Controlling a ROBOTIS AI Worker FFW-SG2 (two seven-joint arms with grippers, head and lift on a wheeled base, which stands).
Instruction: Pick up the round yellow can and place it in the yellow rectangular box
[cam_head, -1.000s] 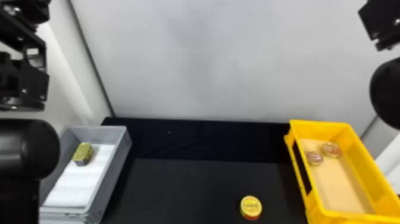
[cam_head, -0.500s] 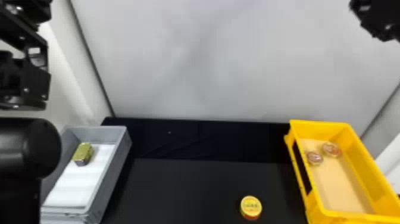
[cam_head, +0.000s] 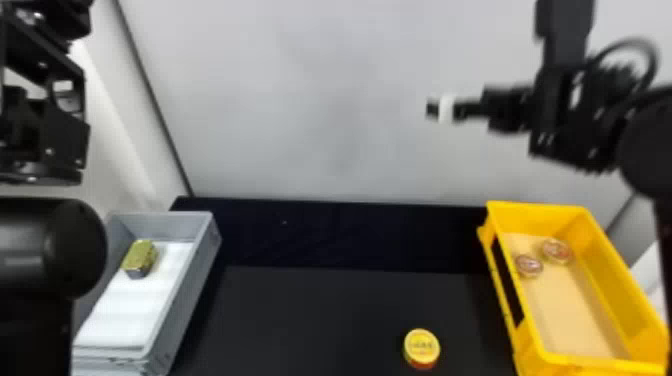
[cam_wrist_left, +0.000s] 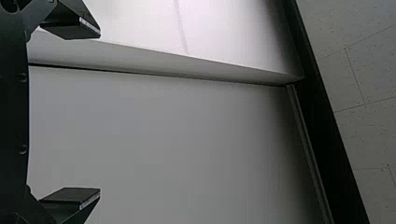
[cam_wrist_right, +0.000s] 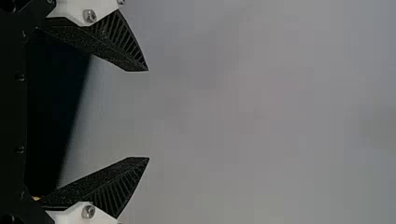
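The black left arm (cam_head: 42, 130) waits at the left side, with a big, smooth, round joint; the left gripper (cam_wrist_left: 100, 113) has its two flat black fingers wide apart, with nothing between them. The right gripper (cam_head: 434, 108) is up in the air in front of the wall, left of the yellow box, and its own wrist view shows its fingers apart and empty too, with grainy insides, ribby sides and white bits holding them on. Down on the flat black table (cam_head: 320, 320), near its front, the round yellow can (cam_head: 421, 346) sits on its bottom, with a shiny lid and a red side, between the two boxes. The yellow box (cam_head: 607, 275) on the right is hard and long, with a flat tan floor and two small round pinkish tins (cam_head: 542, 260) near its far end. The grey box (cam_head: 206, 240) on the left has a white sheet (cam_head: 135, 295) and a shiny gold tin (cam_head: 140, 257) with rounded corners. Farther back is a strip of dark cloth (cam_head: 340, 235), then a plain pale wall (cam_head: 330, 110). The left wrist view shows speckled ceiling squares (cam_wrist_left: 369, 130).
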